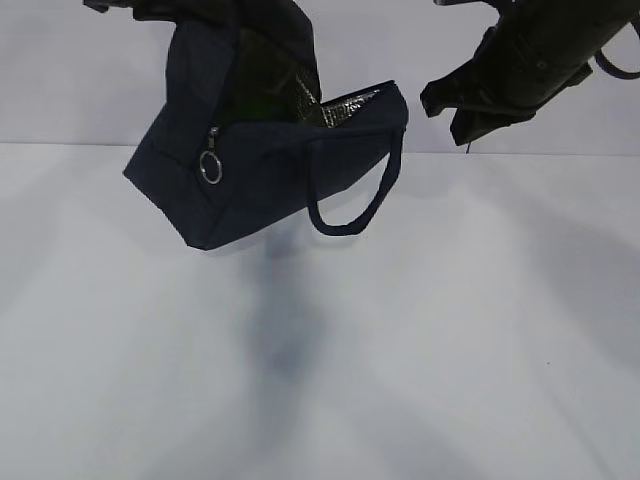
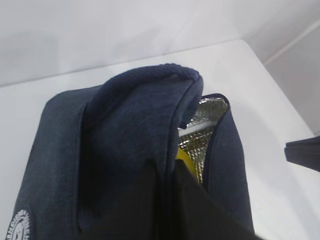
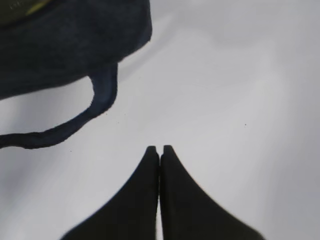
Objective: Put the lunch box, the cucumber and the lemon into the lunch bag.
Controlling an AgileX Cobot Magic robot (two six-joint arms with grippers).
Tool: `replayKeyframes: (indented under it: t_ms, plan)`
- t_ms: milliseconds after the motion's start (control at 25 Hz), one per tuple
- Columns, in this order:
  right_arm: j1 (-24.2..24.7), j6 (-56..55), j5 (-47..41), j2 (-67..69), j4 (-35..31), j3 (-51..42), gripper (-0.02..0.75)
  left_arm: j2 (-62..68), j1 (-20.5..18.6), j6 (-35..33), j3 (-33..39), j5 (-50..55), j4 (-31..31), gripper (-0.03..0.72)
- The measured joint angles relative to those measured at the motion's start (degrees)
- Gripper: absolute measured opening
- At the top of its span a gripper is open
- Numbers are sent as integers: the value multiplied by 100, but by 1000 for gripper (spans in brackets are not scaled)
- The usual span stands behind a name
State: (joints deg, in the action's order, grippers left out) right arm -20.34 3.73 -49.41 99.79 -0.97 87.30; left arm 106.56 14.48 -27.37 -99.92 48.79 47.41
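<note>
The navy lunch bag (image 1: 260,160) hangs tilted above the white table, its silver-lined mouth facing up and right. My left gripper (image 2: 172,200) is shut on the fabric at the bag's upper edge and holds it up; in the exterior view only its dark body (image 1: 215,12) shows at the top edge. Inside the mouth a yellow bit of the lemon (image 2: 182,157) shows against the foil lining. A dark greenish shape (image 1: 268,98) lies deeper in; I cannot tell whether it is the cucumber. The lunch box is hidden. My right gripper (image 3: 160,148) is shut and empty, raised to the bag's right (image 1: 458,122).
One loop handle (image 1: 355,205) dangles below the bag's right end, and the ring pull (image 1: 211,167) hangs on its near side. The white table (image 1: 420,350) stretches beneath, with a pale wall behind. The table's far edge shows in the left wrist view (image 2: 280,65).
</note>
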Motion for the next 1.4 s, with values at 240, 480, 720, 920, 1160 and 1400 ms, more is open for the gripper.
replayKeyframes:
  t_ms: [240,480,720,920,1160,1400]
  plan:
    - [0,-27,278,-331,-234,-493,20,-791,0,10,960,-1131,-425,21]
    - [-10,-31,305,-419,-342,-628,20,-1279,0,-88,1946,-1869,-837,20]
    - [-60,-58,618,-545,-476,-994,20,-1332,314,-101,2341,-2338,-532,21]
    - [-81,-233,1263,-1049,-476,-1905,20,-1497,466,-112,2657,-2835,225,21]
    - [-81,-299,1527,-1227,-476,-2492,20,-1661,541,-112,2681,-3108,1397,21]
    - [-87,-537,2043,-1564,-501,-2791,20,-1878,765,-123,3079,-3689,2084,21]
